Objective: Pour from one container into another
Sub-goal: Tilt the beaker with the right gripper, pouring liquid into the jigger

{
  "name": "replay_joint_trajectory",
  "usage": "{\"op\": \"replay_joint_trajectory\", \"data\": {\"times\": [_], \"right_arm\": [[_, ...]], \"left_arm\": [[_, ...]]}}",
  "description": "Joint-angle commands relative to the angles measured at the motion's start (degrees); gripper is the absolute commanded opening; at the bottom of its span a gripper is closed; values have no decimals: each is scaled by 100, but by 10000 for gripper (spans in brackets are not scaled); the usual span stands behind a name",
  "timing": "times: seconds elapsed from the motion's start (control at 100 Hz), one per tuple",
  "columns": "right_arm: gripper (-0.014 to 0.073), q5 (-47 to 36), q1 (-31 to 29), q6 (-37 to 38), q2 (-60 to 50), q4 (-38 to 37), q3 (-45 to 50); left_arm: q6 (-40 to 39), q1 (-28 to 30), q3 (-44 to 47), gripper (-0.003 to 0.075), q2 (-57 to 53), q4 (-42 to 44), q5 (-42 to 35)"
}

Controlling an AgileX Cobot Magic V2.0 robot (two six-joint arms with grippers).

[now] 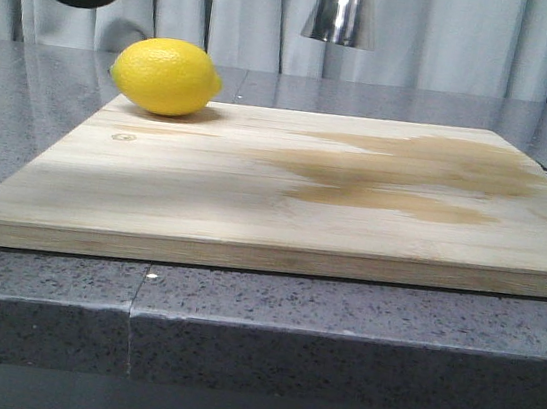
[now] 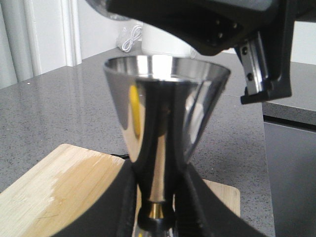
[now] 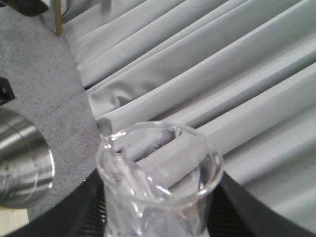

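Left gripper [image 2: 157, 217] clamped on steel jigger [image 2: 165, 118]; right gripper [image 3: 158, 217] holding glass beaker [image 3: 158, 173]. Spill risk onto cutting board [image 1: 254, 202] if lip misaligned.

Soft even light, glare on steel jigger [image 2: 165, 118], beaker [image 3: 159, 182] close and blurred

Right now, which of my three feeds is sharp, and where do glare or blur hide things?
Front view: sharp on the lemon and cutting board, but the jigger is cropped at the top edge.
Left wrist view: the jigger's steel mirrors bright streaks and is slightly soft.
Right wrist view: the beaker is blurred, and its clear glass blends into the curtain.
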Motion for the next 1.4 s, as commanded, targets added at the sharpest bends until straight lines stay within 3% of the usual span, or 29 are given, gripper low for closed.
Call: {"op": "replay_joint_trajectory", "data": {"times": [0.0,0.87,1.39], "right_arm": [[255,-206,9,-60,-182,-28,-219],[255,-227,9,-287,-182,-347,-219],[255,-301,9,-812,-182,-370,-219]], "left_arm": [[-26,-21,-167,-19,-244,-290,-349],[-26,-21,-167,-19,-244,-290,-349],[-26,-21,-167,-19,-244,-290,-349]]}}
